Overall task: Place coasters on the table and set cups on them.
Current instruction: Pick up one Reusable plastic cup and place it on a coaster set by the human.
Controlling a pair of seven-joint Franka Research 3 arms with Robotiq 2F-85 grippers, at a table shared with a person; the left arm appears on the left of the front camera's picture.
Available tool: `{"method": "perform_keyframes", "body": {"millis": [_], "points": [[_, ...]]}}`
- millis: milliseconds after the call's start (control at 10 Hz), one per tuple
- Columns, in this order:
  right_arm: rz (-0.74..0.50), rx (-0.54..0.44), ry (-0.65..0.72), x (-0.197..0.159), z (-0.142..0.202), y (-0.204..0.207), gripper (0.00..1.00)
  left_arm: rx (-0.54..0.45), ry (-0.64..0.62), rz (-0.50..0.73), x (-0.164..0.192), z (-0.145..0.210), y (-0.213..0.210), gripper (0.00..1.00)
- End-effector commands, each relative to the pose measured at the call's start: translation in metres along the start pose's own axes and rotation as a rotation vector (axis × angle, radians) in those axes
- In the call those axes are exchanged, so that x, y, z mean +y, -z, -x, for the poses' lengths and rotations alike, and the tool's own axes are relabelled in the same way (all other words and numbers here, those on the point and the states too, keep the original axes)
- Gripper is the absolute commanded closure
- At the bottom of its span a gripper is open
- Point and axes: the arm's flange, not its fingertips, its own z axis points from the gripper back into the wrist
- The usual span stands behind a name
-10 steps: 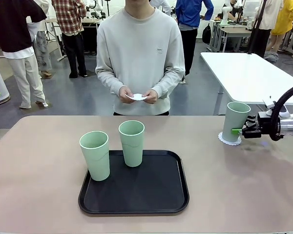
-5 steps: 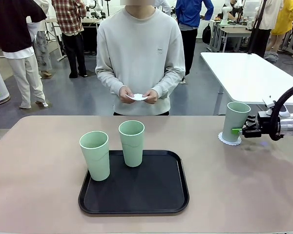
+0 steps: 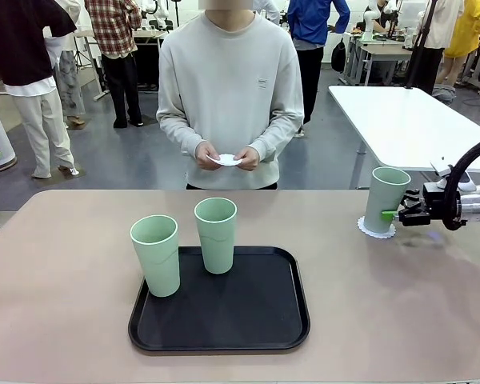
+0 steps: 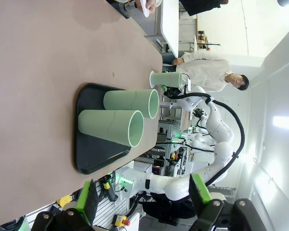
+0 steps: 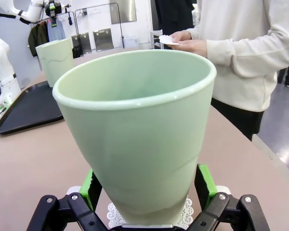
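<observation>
Pale mint-green cups [image 3: 216,232], white lacy coaster [image 3: 367,230], black tray [image 3: 240,316], beige-pink table [image 3: 64,320], light grey sweatshirt [image 3: 228,88]

A pale green cup [image 5: 135,134] stands upright in the middle on a lacy white doily [image 5: 116,214], whose edge peeks out at 6 o'clock. The right gripper [image 5: 147,187] is spread wide, with green pads [image 5: 205,185] either side of the cup's lower wall. At 9 o'clock a black tray [image 5: 24,110] lies on the table [image 5: 33,159], with a second cup [image 5: 58,60] at 10. At 1 o'clock a person's hand [image 5: 192,44] holds another doily [image 5: 167,39]

You've two cups [image 3: 216,234] on the tray [image 3: 248,320]; at its two o'clock, a third cup [image 3: 386,198] stands on a coaster [image 3: 376,231].
</observation>
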Motion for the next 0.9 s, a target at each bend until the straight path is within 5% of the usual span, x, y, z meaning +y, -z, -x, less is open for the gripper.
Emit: {"method": "perform_keyframes", "body": {"millis": [0, 800], "points": [[-0.044, 0.000, 0.032, -0.008, 0.001, -0.006, 0.00, 0.000, 0.016, 0.022, -0.002, -0.001, 0.001, 0.00], [-0.032, -0.012, 0.045, -0.010, 0.002, -0.025, 0.00, 0.000, 0.016, 0.022, -0.002, -0.001, 0.001, 0.00]]}}
